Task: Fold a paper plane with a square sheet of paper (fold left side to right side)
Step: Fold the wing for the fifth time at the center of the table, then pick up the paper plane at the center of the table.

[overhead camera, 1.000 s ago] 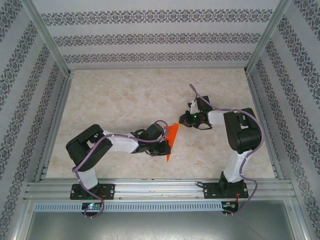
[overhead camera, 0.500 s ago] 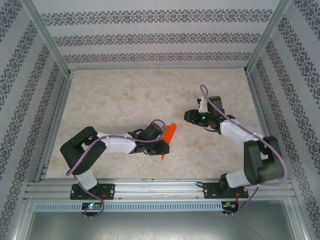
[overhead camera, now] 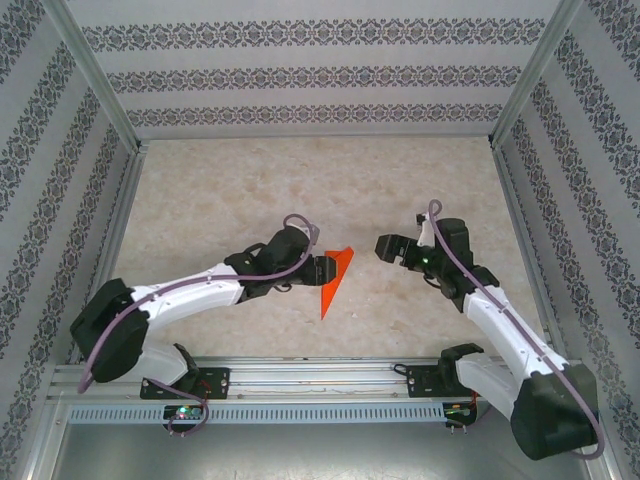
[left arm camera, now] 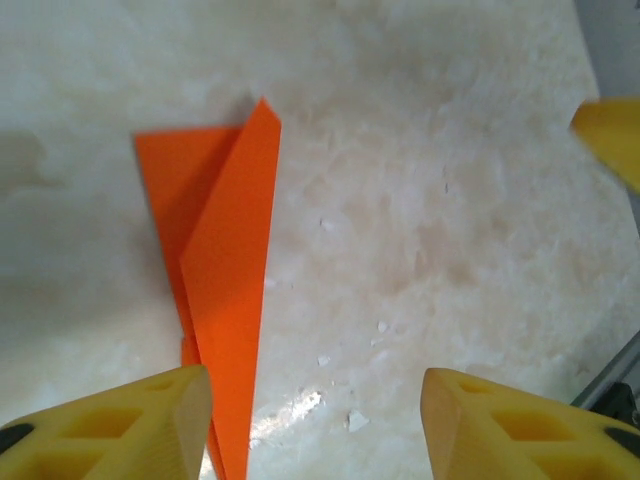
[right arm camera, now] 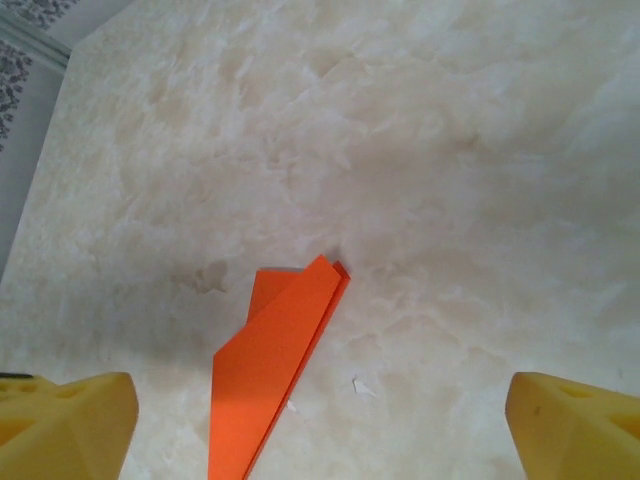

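Paper plane (overhead camera: 336,279) flat at frame centre. Left gripper (overhead camera: 322,268) just beside, released wide. Right gripper (overhead camera: 385,247) near, likewise released.

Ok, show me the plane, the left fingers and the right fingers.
plane (overhead camera: 338,276): top view, its middle.
left fingers (left arm camera: 110,425): left wrist view, lower-left finger.
right fingers (right arm camera: 580,425): right wrist view, lower-right finger.

Open table (overhead camera: 230,190) around paper plane (overhead camera: 336,278), left gripper (overhead camera: 324,268) just beside it.
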`<state>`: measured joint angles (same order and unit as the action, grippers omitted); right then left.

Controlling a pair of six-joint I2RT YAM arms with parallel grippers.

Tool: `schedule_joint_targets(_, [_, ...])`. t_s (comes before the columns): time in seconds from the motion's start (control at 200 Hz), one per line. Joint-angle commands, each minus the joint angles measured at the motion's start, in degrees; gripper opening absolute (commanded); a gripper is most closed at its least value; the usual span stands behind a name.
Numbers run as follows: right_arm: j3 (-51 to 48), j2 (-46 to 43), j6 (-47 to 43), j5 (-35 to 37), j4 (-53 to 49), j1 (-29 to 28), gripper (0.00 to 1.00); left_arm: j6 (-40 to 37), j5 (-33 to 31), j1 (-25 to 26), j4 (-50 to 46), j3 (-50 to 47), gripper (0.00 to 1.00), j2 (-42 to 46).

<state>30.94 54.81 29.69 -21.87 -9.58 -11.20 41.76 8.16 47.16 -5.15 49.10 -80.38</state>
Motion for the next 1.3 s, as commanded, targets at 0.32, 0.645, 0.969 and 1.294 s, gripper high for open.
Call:
schedule_joint_targets(0.32, [-3.92,-9.05,1.56,1.88,-11.16,-0.45,0.98,-4.16,-5.4,-1.89,1.62,-6.04,0.71,9.51])
schedule_joint_targets(0.645, [1.2,-4.84,2.58,13.19,-19.68,-12.76,0.98,-2.84,-6.77,-3.21,3.78,-9.17,0.74,10.85])
schedule_joint_targets(0.969, [10.45,11.82,7.53,23.84,-23.27,-28.23,0.95,-1.51,-11.32,-4.58,3.46,-13.61,0.77,15.48])
schedule_joint_targets(1.294, [22.47,31.37,10.65,26.36,-20.78,-37.31,0.96,-0.89,-15.79,-6.58,0.5,-18.0,0.81,23.59])
